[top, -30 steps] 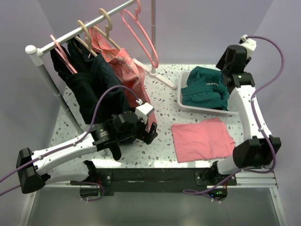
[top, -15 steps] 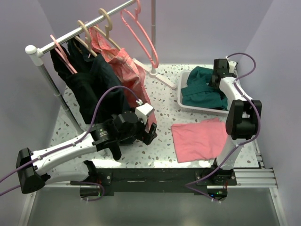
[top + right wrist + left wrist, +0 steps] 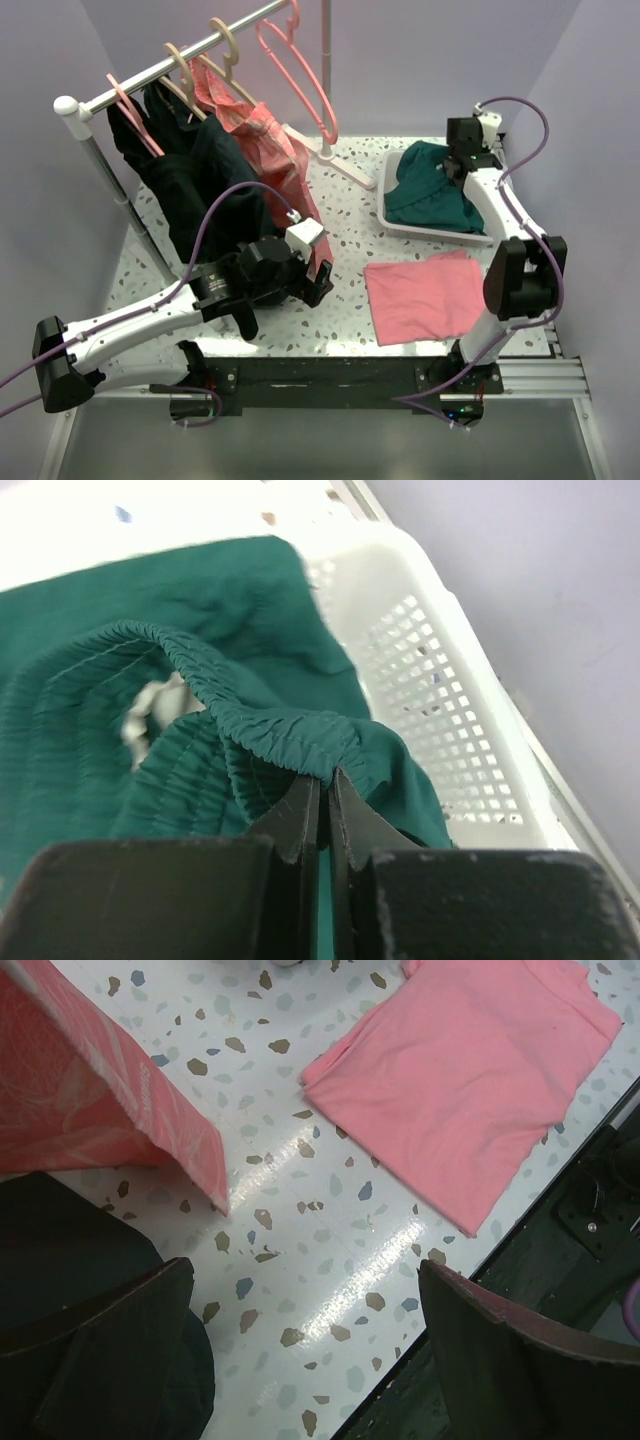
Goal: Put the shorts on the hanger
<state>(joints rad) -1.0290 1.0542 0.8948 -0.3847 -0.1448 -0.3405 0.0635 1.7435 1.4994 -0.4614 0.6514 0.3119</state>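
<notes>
Over the white basket (image 3: 398,222) at the far right of the table, I am pinching the gathered waistband of the shorts (image 3: 200,670) with my right gripper (image 3: 322,780), its fingers pressed fully together on a fold of the elastic edge. I am taking the waistband rather than a leg because, as I judge it, that is the edge that must meet the hanger (image 3: 300,75). A grip there should also let the loose fabric hang downward once I am lifting. The shorts are lying bunched in the basket, with the light drawstring showing inside the waist opening. The hanger is hanging empty on the rail (image 3: 170,62) at the back, well apart from the basket. My left gripper (image 3: 310,1310) is hovering wide open and holding nothing above the speckled table (image 3: 330,1250), near the flat pink cloth (image 3: 470,1070), probably waiting to steady the hanger.
</notes>
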